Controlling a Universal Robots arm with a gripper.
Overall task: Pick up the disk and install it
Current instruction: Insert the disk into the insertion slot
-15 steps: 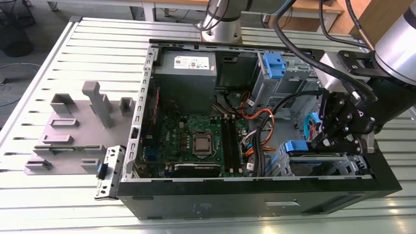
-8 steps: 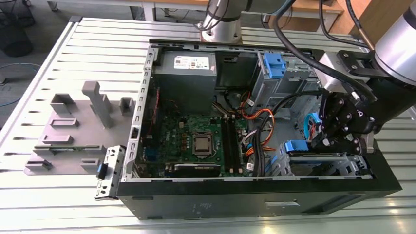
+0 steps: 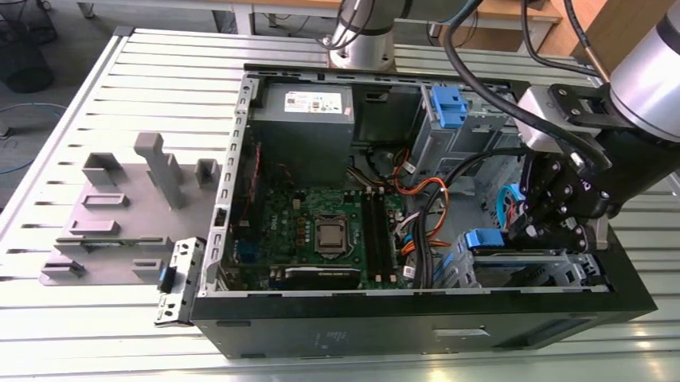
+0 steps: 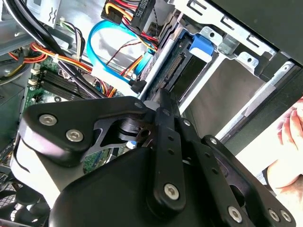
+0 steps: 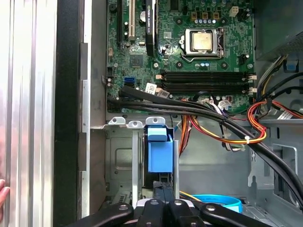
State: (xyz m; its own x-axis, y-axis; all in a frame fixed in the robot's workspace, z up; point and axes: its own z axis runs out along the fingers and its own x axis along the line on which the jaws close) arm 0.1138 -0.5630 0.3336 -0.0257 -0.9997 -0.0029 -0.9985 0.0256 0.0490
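So here's where we're at. The disk (image 3: 521, 256) is standing on edge inside the drive cage (image 3: 579, 269), in the corner of the case (image 3: 425, 318) that's nearest the camera on the exterior view's right. We can't see much of it: the gripper (image 3: 537, 239) hangs right over it. In the first wrist view only the disk's (image 5: 158, 151) blue plastic tab shows between the cage's (image 5: 120, 161) metal rails. In the second wrist view we get the disk's (image 4: 176, 71) connector end and a bit of grey side, no label.

The gripper's (image 4: 161, 101) jaws are drawn in narrow, and as far as we can see they pinch the end of the disk. The contact itself is tucked behind the black linkage in the second wrist view, but in the first one the fingertips show at the disk's end, just below the blue tab.

The black cables (image 5: 199, 111) run across the motherboard's (image 5: 189, 23) lower edge and hide what's under them. A blue flat cable (image 4: 99, 52) loops next to the disk.

On writing: the power supply (image 3: 308, 123) in the case's far corner has a white sticker (image 3: 308, 101), but we can't read its print.

Out on the table (image 3: 159, 87), toward the exterior view's left edge, sits a grey block fixture (image 3: 117, 207). A metal bracket (image 3: 175, 278) with a blue clip leans beside the case. Something pinkish, which looks like a hand (image 4: 286, 137), is cut off at the frame edge.
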